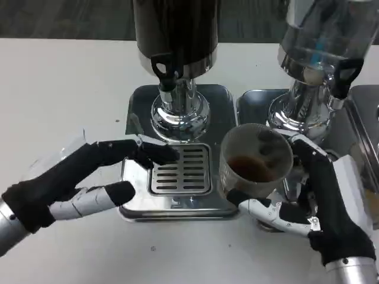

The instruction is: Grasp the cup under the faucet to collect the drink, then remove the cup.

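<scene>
Translucent round cup (256, 161) of brown drink in right robot hand (314, 207).

The cup (256, 161) sits right of the drip tray (177, 177), which lies below the faucet (166, 74).

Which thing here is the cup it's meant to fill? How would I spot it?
Start at the dark drink dispenser on its shiny metal drip tray. Just right of the tray, the robot's right hand holds a clear plastic cup. It is see-through, with brown drink at its bottom.
</scene>
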Tool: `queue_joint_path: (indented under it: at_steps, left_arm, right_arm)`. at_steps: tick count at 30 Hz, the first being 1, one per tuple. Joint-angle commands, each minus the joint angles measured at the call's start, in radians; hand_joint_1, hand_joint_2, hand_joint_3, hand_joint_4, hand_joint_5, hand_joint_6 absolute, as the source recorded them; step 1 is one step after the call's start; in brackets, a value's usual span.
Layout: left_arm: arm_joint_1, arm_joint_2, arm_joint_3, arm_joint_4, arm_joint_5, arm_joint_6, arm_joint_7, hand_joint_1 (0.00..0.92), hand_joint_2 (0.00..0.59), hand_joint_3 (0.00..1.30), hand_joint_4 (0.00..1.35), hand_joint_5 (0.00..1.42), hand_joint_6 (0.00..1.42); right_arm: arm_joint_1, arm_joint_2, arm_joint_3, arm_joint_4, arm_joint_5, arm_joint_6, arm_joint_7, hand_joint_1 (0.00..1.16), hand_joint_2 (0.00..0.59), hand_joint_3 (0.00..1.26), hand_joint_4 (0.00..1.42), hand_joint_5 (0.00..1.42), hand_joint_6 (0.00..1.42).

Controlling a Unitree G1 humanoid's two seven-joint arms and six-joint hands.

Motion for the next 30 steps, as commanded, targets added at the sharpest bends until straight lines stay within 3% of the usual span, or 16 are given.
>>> queue_joint_path:
  at_steps: [1,15,18,23,30]
  left_arm:
    - [0.045,0.033,-0.007,-0.044,0.051,-0.061,0.023,0.0,0.074,0.34,0.23,0.22,0.31]
    - [0.142,0.122,0.041,-0.13,0.182,-0.237,0.153,0.0,0.059,0.21,0.09,0.08,0.21]
    - [0.165,0.134,0.055,-0.143,0.211,-0.257,0.183,0.0,0.049,0.14,0.0,0.01,0.16]
    - [0.202,0.148,0.083,-0.17,0.266,-0.27,0.23,0.0,0.032,0.04,0.0,0.0,0.09]
    - [0.269,0.157,0.091,-0.212,0.261,-0.265,0.268,0.0,0.033,0.03,0.0,0.0,0.05]
  right_arm:
    - [0.014,0.0,-0.02,-0.07,0.013,-0.012,0.008,0.92,0.163,0.87,0.98,1.1,1.42]
    - [0.07,0.003,-0.048,-0.147,0.026,-0.023,0.041,0.89,0.167,0.88,0.98,1.11,1.42]
    - [0.082,0.002,-0.052,-0.16,0.028,-0.026,0.045,0.88,0.16,0.89,0.99,1.11,1.42]
    - [0.103,-0.002,-0.062,-0.185,0.033,-0.025,0.056,0.88,0.157,0.89,0.99,1.12,1.42]
    - [0.126,-0.004,-0.072,-0.212,0.039,-0.028,0.068,0.87,0.161,0.89,0.99,1.13,1.42]
